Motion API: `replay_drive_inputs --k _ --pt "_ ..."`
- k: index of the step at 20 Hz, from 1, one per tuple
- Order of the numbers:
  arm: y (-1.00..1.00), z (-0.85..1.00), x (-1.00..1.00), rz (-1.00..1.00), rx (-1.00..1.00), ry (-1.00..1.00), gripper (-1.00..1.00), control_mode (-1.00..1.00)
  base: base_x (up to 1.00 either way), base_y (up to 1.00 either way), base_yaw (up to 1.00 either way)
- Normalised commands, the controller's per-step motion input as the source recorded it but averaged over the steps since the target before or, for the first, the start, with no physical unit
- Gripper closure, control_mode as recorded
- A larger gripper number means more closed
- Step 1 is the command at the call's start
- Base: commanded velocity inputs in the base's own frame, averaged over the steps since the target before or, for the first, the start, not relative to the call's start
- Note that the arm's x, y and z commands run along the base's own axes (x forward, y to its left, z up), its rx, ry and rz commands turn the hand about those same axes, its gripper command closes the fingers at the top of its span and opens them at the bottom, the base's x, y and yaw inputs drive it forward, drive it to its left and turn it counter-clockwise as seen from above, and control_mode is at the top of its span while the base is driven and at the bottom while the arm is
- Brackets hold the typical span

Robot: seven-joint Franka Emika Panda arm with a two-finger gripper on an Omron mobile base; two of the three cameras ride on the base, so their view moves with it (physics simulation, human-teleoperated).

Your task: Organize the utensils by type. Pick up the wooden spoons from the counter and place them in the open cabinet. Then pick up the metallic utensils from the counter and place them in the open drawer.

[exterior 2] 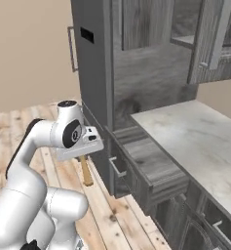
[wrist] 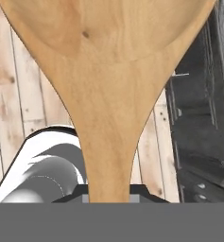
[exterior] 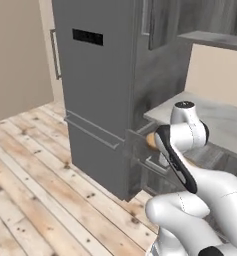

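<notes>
My gripper (exterior 2: 83,159) is shut on the handle of a light wooden spoon (exterior 2: 86,175), which hangs down from the hand over the floor, left of the open drawer (exterior 2: 151,163). In the hand view the wooden spoon (wrist: 106,94) runs up from my gripper (wrist: 108,196), its oval bowl at the top. A bit of the wooden spoon (exterior: 151,141) peeks out behind the arm. The marbled counter (exterior 2: 195,139) lies to the right, and the metallic utensils are out of view. Above it the cabinet (exterior 2: 184,30) stands open, with a pale shelf inside.
A tall dark grey appliance-like unit (exterior: 97,90) stands left of the drawer. The cabinet's open door (exterior 2: 210,41) juts out over the counter. Plank floor (exterior: 30,175) spreads to the left. Low cupboards with silver handles (exterior 2: 219,228) sit under the counter.
</notes>
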Motion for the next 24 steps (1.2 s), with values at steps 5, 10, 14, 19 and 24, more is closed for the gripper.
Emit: replay_drive_inputs --k 5,10,14,19,24 --pt "0.00 0.00 0.00 0.00 0.00 0.00 1.00 1.00 0.64 0.18 -0.40" --pt "0.00 0.00 0.00 0.00 0.00 0.00 1.00 1.00 0.70 0.05 -0.37" --pt "0.00 0.00 0.00 0.00 0.00 0.00 1.00 1.00 0.66 0.01 -0.33" --pt "0.00 0.00 0.00 0.00 0.00 0.00 1.00 1.00 0.45 0.03 -0.45" --pt "0.00 0.00 0.00 0.00 0.00 0.00 1.00 1.00 0.18 0.05 -0.52"
